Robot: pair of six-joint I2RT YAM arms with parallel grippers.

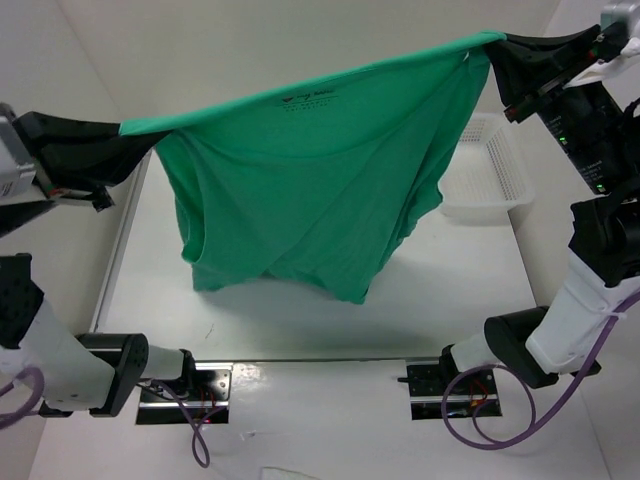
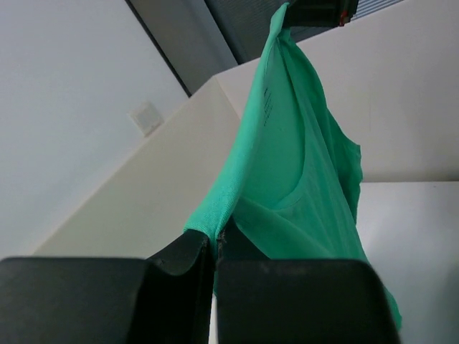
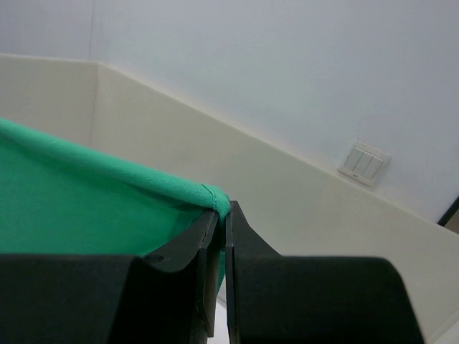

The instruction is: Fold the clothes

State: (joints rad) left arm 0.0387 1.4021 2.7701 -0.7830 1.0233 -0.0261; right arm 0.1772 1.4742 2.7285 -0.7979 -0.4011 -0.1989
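Holding shirt [image 1: 320, 190] in the air above the table [image 1: 450, 300], spread between both arms. Left gripper [image 1: 118, 130] at 9 o'clock in top view, jaws pinched fully shut on one end of the top edge. Right gripper [image 1: 503, 42] at 1 o'clock and higher, jaws nearly closed with only the thin fabric corner between them. Top edge is taut. Body sags and bunches toward 6 o'clock; can't tell whether the low point clears the table or brushes it.

Step looks like spread, then lay flat. To do it well:
- Level the two grips first. The right one sits higher, so the cloth hangs skewed.
- Hold edge tension while lowering and let the bottom land first.
- Draw the top edge away so the bunched folds on the shirt's 3 o'clock side pull out.
- Stay clear of basket [image 1: 490, 170] at 3 o'clock.
- No release until the cloth lies flat.

Views:
- Top shows the whole drape, skew and basket, but not the pinch itself.
- Left wrist shows its jaws closed on a rolled edge, with the right gripper far off at 12 o'clock.
- Right wrist shows only a small bite of seam at the jaw tips, likely a slip risk under tension.
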